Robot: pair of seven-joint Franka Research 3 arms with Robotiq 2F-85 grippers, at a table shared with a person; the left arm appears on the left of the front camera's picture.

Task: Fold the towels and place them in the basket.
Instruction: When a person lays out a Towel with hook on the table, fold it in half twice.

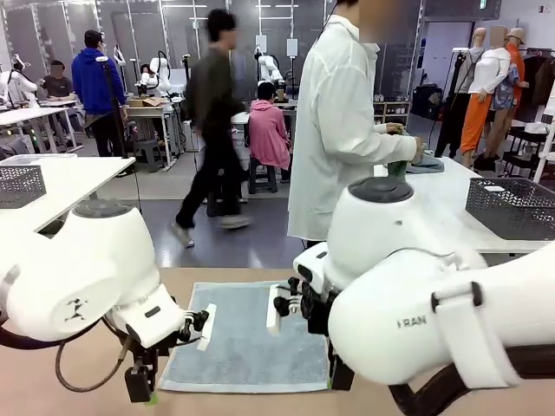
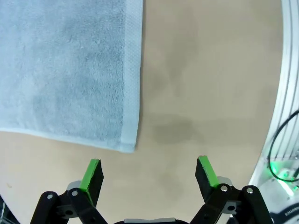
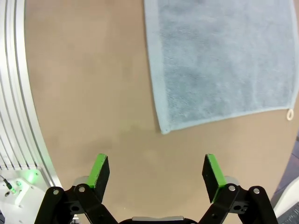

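Hovering with jaws apart and empty, left gripper (image 2: 149, 170) and right gripper (image 3: 154, 165) should each straddle the towel (image 2: 65, 70) corner ahead

You see a towel (image 2: 65, 70) of looped terry cloth, fuzzy and matt. It has a flatter, tighter woven hem, and the hem's corner lies just ahead of the left gripper (image 2: 149, 169) fingers. The table (image 2: 210, 70) ahead of both pairs of fingers is smooth, matt tan. The pads (image 2: 92, 173) look like matt green rubber on black links with a slight sheen. Beside the right gripper (image 3: 155, 165) fingers runs a ribbed, silvery metal rail (image 3: 16, 93). The arm shells (image 1: 87, 260) are glossy white plastic.
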